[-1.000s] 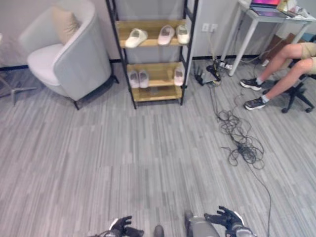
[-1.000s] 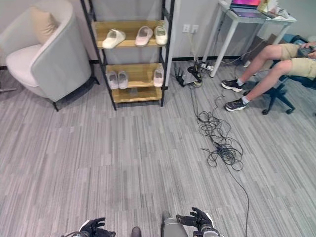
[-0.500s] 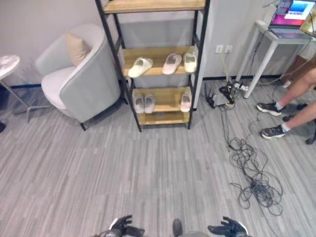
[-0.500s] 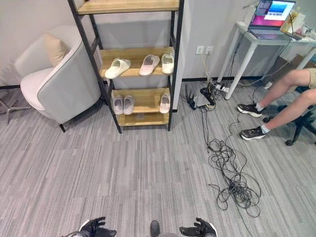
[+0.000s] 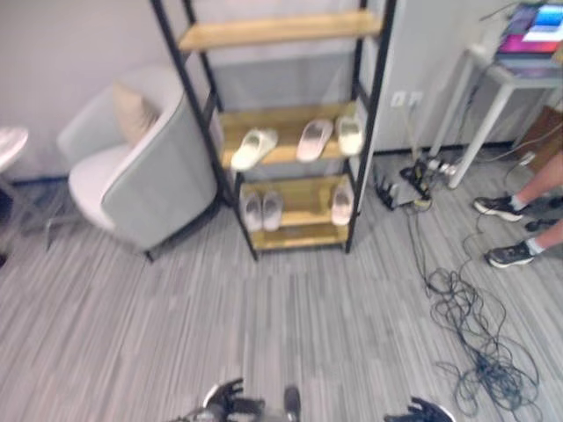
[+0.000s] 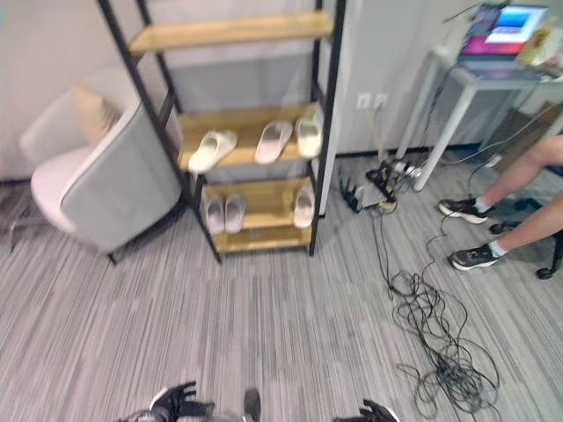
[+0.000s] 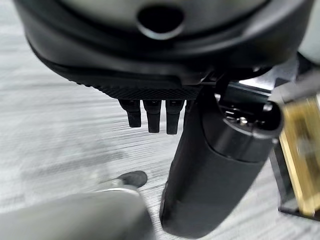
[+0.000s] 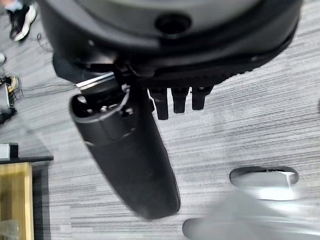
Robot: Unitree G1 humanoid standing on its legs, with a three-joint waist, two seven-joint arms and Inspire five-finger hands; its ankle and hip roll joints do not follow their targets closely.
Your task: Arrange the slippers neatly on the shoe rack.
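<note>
The shoe rack (image 5: 281, 31) has a black frame and wooden shelves and stands against the far wall. On its middle shelf lie a cream slipper (image 5: 255, 148) set askew, a pink slipper (image 5: 314, 139) and another cream slipper (image 5: 350, 134). The lower shelf holds a grey pair (image 5: 261, 211) side by side and a single pale slipper (image 5: 341, 204) at the right end. My left hand (image 5: 227, 403) and right hand (image 5: 427, 411) hang low at the near edge, far from the rack. Both are open and hold nothing, as their fingers (image 7: 152, 115) and thumb (image 8: 130, 160) show over bare floor.
A grey armchair (image 5: 158, 176) with a beige cushion stands left of the rack. A tangle of cables (image 5: 475, 338) lies on the floor at the right, near a white desk (image 6: 457, 66) with a laptop. A seated person's legs and dark shoes (image 6: 475, 257) are at the far right.
The camera has shifted, so the rack looks nearer and its top shelf has come into view. My right hand sits lower at the picture's edge. The slippers have not moved.
</note>
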